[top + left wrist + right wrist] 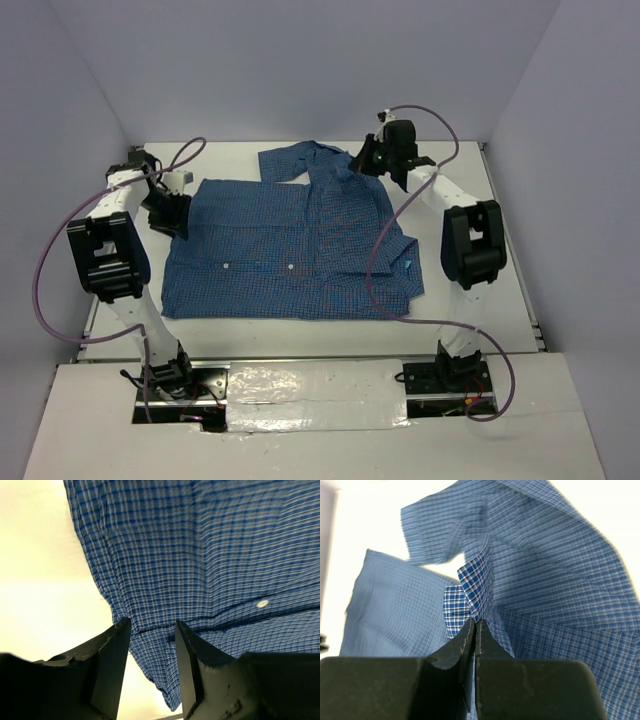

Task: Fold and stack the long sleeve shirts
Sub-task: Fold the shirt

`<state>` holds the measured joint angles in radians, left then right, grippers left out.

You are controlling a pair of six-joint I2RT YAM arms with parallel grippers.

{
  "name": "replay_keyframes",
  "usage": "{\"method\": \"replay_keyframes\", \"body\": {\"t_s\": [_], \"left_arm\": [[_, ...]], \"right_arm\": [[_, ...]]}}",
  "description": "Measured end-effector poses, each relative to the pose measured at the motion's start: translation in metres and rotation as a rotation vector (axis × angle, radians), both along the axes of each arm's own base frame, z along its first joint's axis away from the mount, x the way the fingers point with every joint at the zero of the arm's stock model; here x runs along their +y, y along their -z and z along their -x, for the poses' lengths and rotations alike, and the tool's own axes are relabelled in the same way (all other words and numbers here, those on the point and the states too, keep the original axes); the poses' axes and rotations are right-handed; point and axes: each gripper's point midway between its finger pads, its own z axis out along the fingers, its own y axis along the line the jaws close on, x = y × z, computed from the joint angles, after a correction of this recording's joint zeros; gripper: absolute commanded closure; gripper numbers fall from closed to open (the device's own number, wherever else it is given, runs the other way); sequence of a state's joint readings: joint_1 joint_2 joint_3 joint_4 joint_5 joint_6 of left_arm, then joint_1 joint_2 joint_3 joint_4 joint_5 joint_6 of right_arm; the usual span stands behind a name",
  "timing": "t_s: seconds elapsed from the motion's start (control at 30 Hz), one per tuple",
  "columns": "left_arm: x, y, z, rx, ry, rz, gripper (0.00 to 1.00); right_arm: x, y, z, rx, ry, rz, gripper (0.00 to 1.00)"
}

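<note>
1. Right gripper [474,626] first: your two fingers are pressed together, and a raised fold of the blue checked shirt [545,580] is pinched between their tips
2. Just beyond those tips the cloth stands up in a ridge and fans out to both sides, and a paler flat panel lies off to their left
3. Left gripper [152,630]: your fingers stand apart and hold nothing. The shirt's edge shows through the gap between them, but you cannot tell whether they touch it
4. Ahead of that gripper the cloth spreads flat, with a small white button [262,603] ahead and to its right and bare table [40,580] to its left
5. Seen from above, the shirt lies spread on the table between your two grippers, with the left one at its left edge and the right one at its far edge, just right of the middle
</note>
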<state>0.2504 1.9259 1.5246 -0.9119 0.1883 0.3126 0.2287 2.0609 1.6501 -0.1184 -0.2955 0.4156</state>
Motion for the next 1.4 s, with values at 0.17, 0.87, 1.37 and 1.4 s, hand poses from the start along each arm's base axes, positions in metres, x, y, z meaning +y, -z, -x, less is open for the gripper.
{"method": "replay_keyframes", "body": {"t_s": [0.17,0.87,1.37,1.4], "left_arm": [[-0.018,-0.026,-0.013,-0.087,0.063,0.048,0.47],[-0.326,-0.078,0.059,-0.382,1.118,0.302,0.36],[-0.415,-0.043,0.053,-0.394,1.119,0.339,0.34],[-0.420,-0.037,0.049,-0.392,1.111,0.342,0.34]], "right_arm": [[0.002,-0.013,0.067,-0.026,-0.099,-0.025,1.00],[-0.005,0.082,0.332,0.102,-0.346,-0.053,0.69],[-0.024,0.045,0.346,0.023,-0.142,-0.182,0.27],[-0.025,0.043,0.344,0.020,-0.132,-0.187,0.28]]}}
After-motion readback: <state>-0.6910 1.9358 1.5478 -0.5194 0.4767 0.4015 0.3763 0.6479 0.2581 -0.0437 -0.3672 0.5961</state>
